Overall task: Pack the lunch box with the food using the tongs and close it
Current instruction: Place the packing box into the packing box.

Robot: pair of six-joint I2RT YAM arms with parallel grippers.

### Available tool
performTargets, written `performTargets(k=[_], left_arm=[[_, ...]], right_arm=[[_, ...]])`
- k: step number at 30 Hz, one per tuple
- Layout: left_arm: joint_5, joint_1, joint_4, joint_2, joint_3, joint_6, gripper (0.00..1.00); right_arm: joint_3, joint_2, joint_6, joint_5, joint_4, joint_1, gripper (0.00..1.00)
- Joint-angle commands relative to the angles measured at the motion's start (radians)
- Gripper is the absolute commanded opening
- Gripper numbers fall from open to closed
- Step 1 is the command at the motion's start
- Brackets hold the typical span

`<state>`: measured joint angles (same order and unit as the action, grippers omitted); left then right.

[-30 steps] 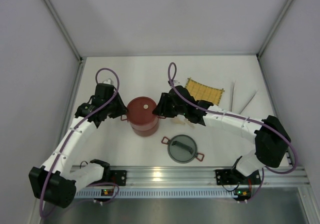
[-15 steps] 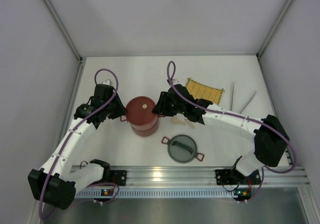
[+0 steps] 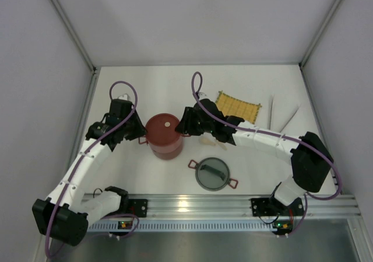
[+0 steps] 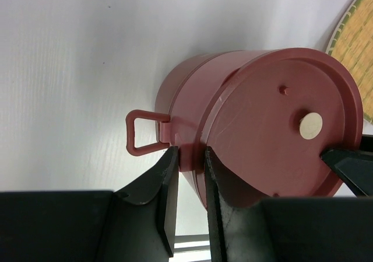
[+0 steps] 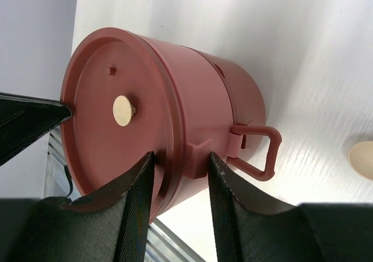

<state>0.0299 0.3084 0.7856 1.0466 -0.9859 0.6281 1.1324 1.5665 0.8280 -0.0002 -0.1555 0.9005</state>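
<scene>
The box stood stacked left of centre, both tiers under a flat red lid. I saw no loose food on the table, so packing looked done. My left gripper was clamped on the side lug at the box's 9 o'clock. My right gripper straddled the lug at 3 o'clock, but I could not tell if it pressed. The tongs lay well off at 3 o'clock. The grey dome sat at 5 o'clock, not yet fitted
</scene>
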Motion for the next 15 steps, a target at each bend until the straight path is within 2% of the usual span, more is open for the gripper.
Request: performTargets(k=[1, 15], left_arm=[[-0.13, 0.02, -0.135, -0.042, -0.016, 0.051, 0.0], [-0.133, 0.02, -0.117, -0.049, -0.054, 0.047, 0.0]], right_arm=[[-0.01, 0.055, -0.046, -0.061, 0.056, 0.052, 0.38], [0.046, 0.032, -0.078, -0.035, 0.008, 0.052, 0.39]])
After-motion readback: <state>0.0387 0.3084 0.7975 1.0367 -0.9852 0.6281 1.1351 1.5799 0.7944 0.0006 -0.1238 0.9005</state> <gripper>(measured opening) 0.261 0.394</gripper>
